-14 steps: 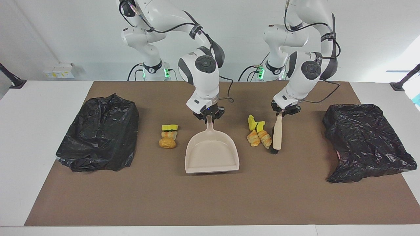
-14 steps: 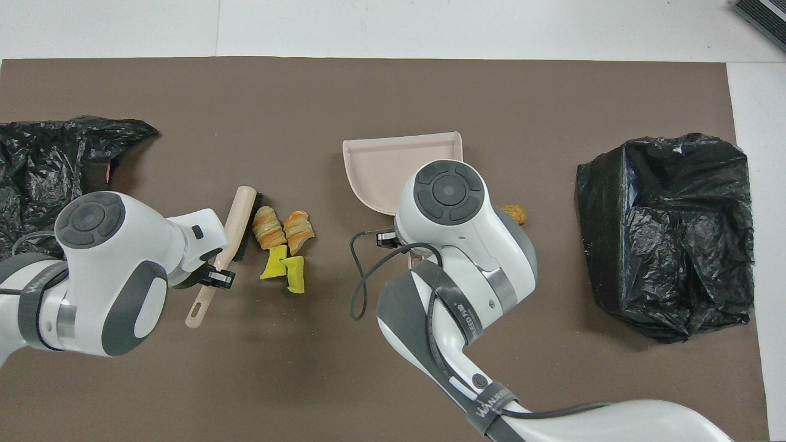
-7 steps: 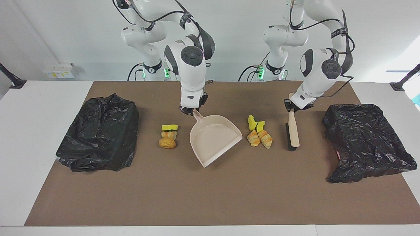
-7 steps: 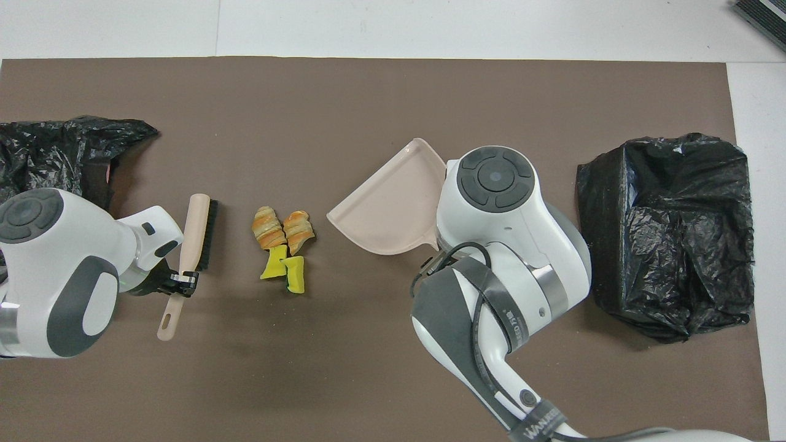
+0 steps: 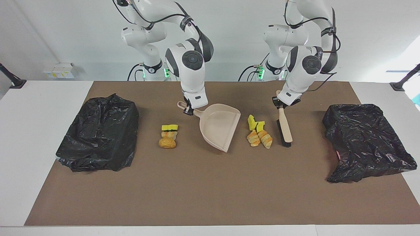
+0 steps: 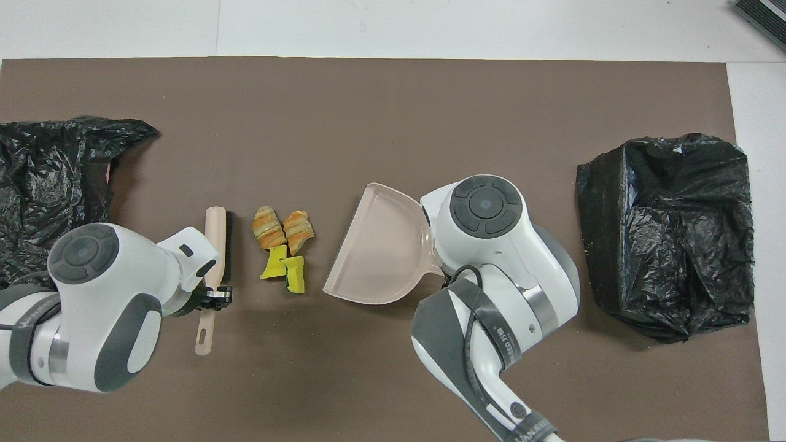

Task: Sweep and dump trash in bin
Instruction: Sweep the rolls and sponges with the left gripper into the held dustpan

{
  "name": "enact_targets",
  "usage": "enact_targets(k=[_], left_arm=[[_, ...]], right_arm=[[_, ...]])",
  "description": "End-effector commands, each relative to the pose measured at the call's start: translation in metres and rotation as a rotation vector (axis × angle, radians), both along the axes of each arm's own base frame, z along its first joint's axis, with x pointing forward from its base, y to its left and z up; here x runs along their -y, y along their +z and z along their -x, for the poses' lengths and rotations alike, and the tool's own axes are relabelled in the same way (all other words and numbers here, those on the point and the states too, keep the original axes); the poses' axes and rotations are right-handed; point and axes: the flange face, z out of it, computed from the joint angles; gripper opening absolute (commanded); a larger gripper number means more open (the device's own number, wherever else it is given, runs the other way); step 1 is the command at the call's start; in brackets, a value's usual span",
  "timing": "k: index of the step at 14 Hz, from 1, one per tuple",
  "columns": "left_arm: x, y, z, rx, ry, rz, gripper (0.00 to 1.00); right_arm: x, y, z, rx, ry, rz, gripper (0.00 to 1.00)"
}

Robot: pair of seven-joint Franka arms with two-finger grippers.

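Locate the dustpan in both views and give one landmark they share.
Facing view: the dustpan sits mid-picture, handle in the right end effector, between the two trash piles.
Overhead view: the dustpan is mid-picture, partly under the right arm.
Shared landmark: the trash pile between dustpan and brush.

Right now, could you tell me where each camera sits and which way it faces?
Facing view: high across the table, looking at the robots; both arms and bases show, left gripper on the brush, right gripper on the dustpan.
Overhead view: above the robots' end, looking steeply down; only forearms and wrists show.
Shared: brush, dustpan, trash, both black bags.
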Motion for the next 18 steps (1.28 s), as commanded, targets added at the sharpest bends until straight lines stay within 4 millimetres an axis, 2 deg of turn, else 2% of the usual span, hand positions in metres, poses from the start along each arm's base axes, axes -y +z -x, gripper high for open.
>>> enact_targets(k=[1,3,6,9,12,14,15,18], left_arm=[[0.003,-0.005,0.027,0.074,0.014,0.014,0.00],[0.008,-0.007,0.028,0.085,0.017,0.016,0.00],[0.018,-0.012,0.028,0.088,0.020,0.016,0.00],[0.040,-0.011,0.034,0.087,0.031,0.017,0.00],[0.079,-0.019,0.045,0.069,0.031,0.006,0.00],[0.117,-0.009,0.054,0.068,0.041,0.050,0.00],[0.132,-0.010,0.056,0.043,0.059,0.086,0.00],[0.180,0.006,0.060,-0.007,0.114,0.217,0.00]], right_arm=[[-0.017,-0.011,0.018,0.035,0.072,0.047,0.00],[-0.016,-0.018,0.020,0.052,0.064,0.068,0.00],[-0.030,-0.027,0.024,0.074,0.031,0.061,0.00],[-0.032,-0.028,0.022,0.085,0.011,0.054,0.00],[-0.032,-0.029,0.021,0.093,-0.007,0.051,0.00],[-0.032,-0.030,0.020,0.090,-0.012,0.052,0.00],[-0.032,-0.030,0.020,0.091,-0.018,0.053,0.00],[-0.033,-0.031,0.019,0.096,-0.018,0.048,0.00]])
